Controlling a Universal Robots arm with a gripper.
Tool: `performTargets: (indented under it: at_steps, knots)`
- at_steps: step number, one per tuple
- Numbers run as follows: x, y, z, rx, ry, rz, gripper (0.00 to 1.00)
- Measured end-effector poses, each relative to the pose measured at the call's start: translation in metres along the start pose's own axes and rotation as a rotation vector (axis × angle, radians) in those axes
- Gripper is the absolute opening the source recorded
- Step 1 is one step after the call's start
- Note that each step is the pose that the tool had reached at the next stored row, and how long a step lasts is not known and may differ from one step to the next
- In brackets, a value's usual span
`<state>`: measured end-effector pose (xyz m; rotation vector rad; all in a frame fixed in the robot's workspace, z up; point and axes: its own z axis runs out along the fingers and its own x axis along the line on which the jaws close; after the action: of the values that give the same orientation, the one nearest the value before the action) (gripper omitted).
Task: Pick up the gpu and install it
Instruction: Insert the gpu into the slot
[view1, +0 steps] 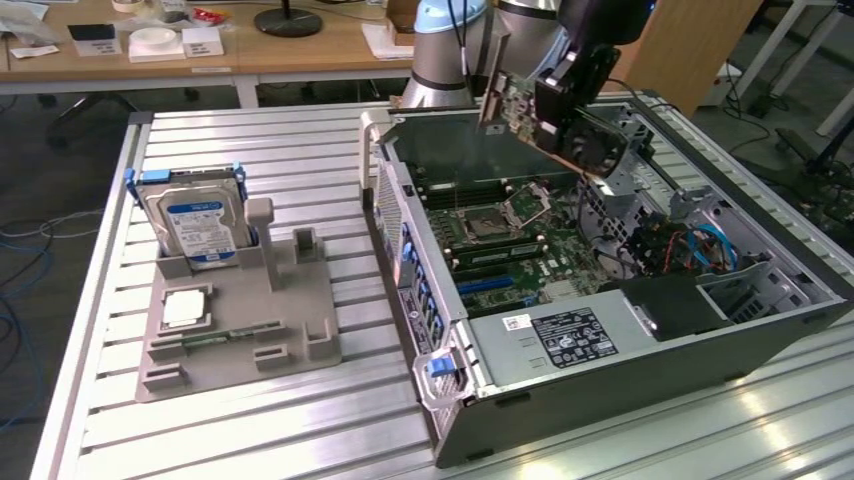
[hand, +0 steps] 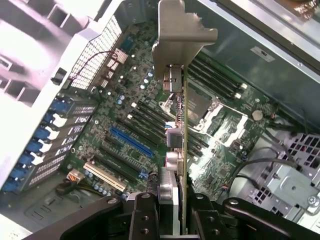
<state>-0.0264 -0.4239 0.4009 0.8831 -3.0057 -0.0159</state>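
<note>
The gpu hangs tilted in the air over the far part of the open computer case, and my gripper is shut on it from above. In the wrist view the gpu appears edge-on, its grey metal end bracket pointing away from the camera. My gripper clamps the card's near edge between its black fingers. Below the card lies the motherboard with its blue expansion slot and black slots beside it. The card is well clear of the board.
On the exterior view's left, a grey holder carries a silver hard drive, a processor chip and a narrow memory stick. Case walls, a drive cage and blue cables surround the motherboard.
</note>
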Motion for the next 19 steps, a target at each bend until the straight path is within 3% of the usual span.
performTargets:
  at_steps: [19]
  knots:
    - [-0.0001,0.0,0.0,0.0011,0.0027,-0.225,0.28]
